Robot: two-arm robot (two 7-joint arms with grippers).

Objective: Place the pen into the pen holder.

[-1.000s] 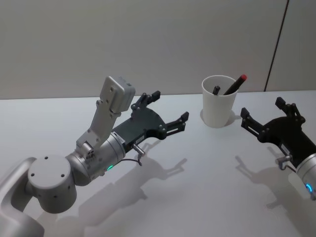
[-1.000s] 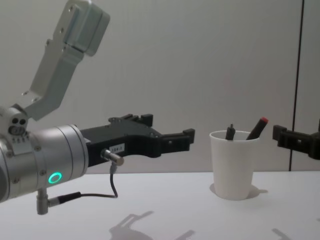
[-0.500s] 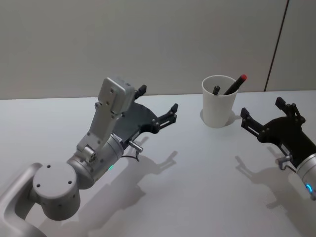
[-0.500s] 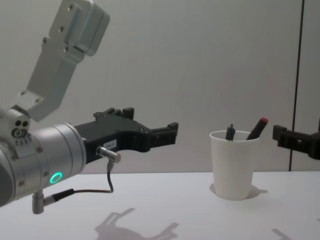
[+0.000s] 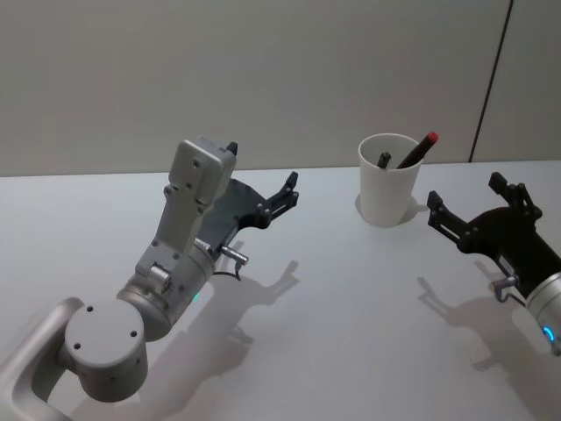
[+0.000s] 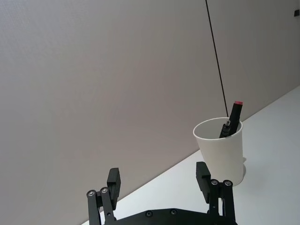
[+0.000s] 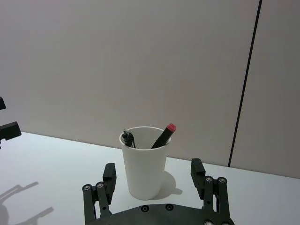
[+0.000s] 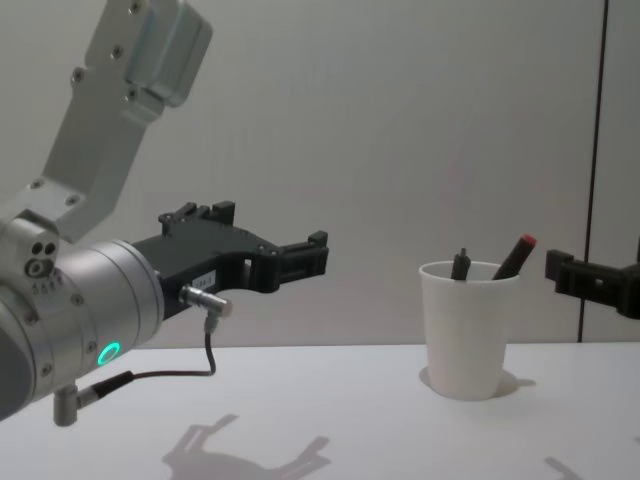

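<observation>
Here, in the head view, the white paper cup (image 5: 389,179) is seen upright on the white table (image 5: 351,333), ahead of the right gripper (image 5: 476,203) and well to the right of the left gripper (image 5: 260,180); both are spread apart and empty. A red-capped pen (image 5: 417,150) and a black pen (image 5: 384,160) are leaned inside the cup. In the left wrist view, the cup is shown beyond the parted fingers (image 6: 203,174). In the right wrist view, it is framed just ahead, between the open fingertips (image 7: 197,170).

two pens (image 5: 414,151), one pen holder (image 5: 387,184), two grippers (image 5: 263,175)
</observation>
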